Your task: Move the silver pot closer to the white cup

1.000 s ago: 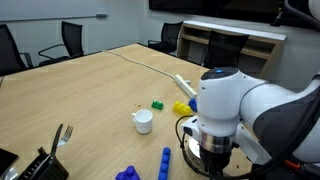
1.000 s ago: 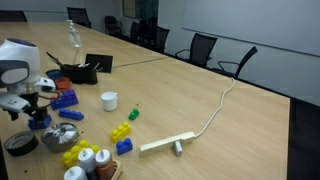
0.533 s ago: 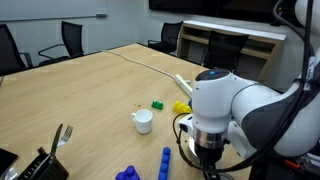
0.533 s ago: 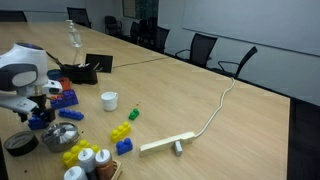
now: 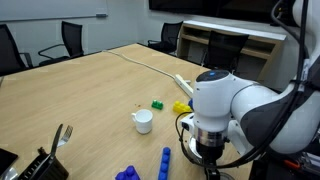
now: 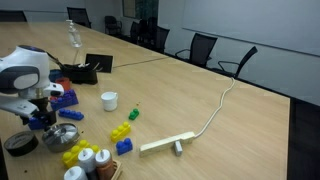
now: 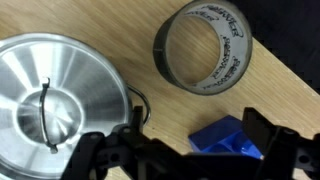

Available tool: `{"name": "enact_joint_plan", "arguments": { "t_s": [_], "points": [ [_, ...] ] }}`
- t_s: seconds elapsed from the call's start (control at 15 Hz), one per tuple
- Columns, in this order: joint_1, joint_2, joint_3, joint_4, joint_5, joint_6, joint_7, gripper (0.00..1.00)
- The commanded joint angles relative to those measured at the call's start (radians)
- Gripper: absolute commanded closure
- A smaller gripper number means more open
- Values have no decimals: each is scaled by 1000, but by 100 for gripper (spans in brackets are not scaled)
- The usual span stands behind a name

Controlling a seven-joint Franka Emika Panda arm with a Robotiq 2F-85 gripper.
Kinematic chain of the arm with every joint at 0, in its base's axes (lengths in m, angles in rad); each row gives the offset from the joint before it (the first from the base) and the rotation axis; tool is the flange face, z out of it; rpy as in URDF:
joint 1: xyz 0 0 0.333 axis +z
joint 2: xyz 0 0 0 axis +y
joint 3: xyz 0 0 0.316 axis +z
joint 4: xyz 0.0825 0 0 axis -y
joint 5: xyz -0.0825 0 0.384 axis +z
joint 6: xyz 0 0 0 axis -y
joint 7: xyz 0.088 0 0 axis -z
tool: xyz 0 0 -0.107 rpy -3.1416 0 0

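Note:
The silver pot (image 7: 55, 100) is a shiny round metal pot with a thin wire handle on its lid; it fills the left of the wrist view. It also stands near the table edge in an exterior view (image 6: 62, 136). The white cup (image 6: 109, 100) stands apart from it further up the table and shows in both exterior views (image 5: 143, 120). My gripper (image 7: 180, 150) is open and hovers just above the table. Its left finger is by the pot's rim and a blue block (image 7: 225, 135) lies between the fingers. It holds nothing.
A grey tape roll (image 7: 205, 45) (image 6: 20, 145) lies close beside the pot. Blue, yellow and green blocks (image 6: 122, 131) and white shakers (image 6: 85, 160) crowd the table edge. A black tray with utensils (image 6: 80, 70), a power strip and cable (image 6: 165, 145), and chairs stand further off.
The arm has shifted a little toward the pot and lowered slightly over the last second. The pot, cup and blocks have not moved.

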Motion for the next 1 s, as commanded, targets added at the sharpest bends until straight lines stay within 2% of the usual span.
{"name": "enact_joint_plan", "arguments": {
  "t_s": [0.0, 0.93],
  "points": [
    [-5, -2, -7, -12, -21, 22, 28, 0],
    [23, 44, -41, 4, -83, 66, 60, 0]
  ]
}}
